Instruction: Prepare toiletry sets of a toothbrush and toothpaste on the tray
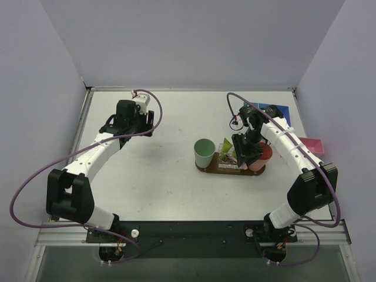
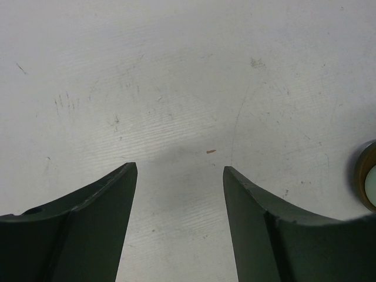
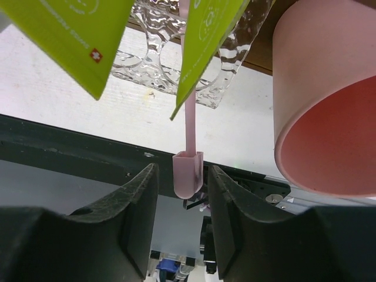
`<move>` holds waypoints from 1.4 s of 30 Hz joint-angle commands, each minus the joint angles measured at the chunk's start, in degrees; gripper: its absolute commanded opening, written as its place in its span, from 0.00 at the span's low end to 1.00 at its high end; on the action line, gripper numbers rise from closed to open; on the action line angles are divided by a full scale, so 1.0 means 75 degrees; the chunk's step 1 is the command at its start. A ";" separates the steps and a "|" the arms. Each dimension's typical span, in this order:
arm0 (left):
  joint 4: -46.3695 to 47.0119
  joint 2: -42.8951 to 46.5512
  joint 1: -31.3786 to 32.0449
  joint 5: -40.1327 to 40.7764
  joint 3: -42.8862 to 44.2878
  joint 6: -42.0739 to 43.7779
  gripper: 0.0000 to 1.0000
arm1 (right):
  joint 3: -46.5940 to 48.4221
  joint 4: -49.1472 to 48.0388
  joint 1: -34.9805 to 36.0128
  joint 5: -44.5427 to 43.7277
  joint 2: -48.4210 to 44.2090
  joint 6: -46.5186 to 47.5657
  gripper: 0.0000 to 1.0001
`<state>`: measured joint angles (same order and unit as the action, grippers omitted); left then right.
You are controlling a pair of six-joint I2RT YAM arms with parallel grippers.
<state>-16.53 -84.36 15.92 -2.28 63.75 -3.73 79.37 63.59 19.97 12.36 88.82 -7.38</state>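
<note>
In the right wrist view a slim pink toothbrush [image 3: 191, 120] runs from a clear holder with round holes toward my right gripper [image 3: 183, 170]. Its capped end sits between the jaws, which stand apart with a small gap on each side. Two lime-green toothpaste tubes [image 3: 64, 29] [image 3: 205, 35] lean beside it. From above, my right gripper [image 1: 245, 154] hangs over the dark brown tray [image 1: 230, 168], where a green tube [image 1: 225, 145] shows. My left gripper [image 1: 126, 126] [image 2: 179, 167] is open over bare table at the far left, holding nothing.
A mint-green cup [image 1: 204, 151] stands at the tray's left end and a pink cup [image 1: 264, 154] [image 3: 323, 106] at its right end. A blue bin [image 1: 281, 110] and a pink box [image 1: 312, 145] lie at the far right. A round brown-rimmed thing [image 2: 367, 182] shows at the left wrist view's right edge.
</note>
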 commanded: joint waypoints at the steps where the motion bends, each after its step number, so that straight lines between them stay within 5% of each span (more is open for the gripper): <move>1: 0.0119 0.0279 -0.0061 0.0058 0.0102 0.0145 0.71 | 0.0455 0.0450 0.0045 -0.0148 -0.0228 -0.0071 0.36; 14: 0.0306 0.0477 -0.0096 0.0129 -0.0027 0.0251 0.71 | 0.2048 0.0171 -0.0528 -0.0219 -0.0440 -0.0282 0.36; 26: 0.1290 0.1357 -0.0388 -0.0012 -0.0729 0.0438 0.71 | 0.4029 -0.1061 -0.2251 -0.0078 0.1807 0.0174 0.34; 42: 0.1419 0.1146 -0.0869 -0.0094 -0.0870 0.0462 0.71 | 0.3479 -0.1565 -0.2639 -0.0546 0.3298 0.1171 0.38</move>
<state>-9.17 -75.59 9.54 -2.42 57.56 -0.99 105.38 52.25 -0.25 9.74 112.46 -0.84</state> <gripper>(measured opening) 0.709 0.378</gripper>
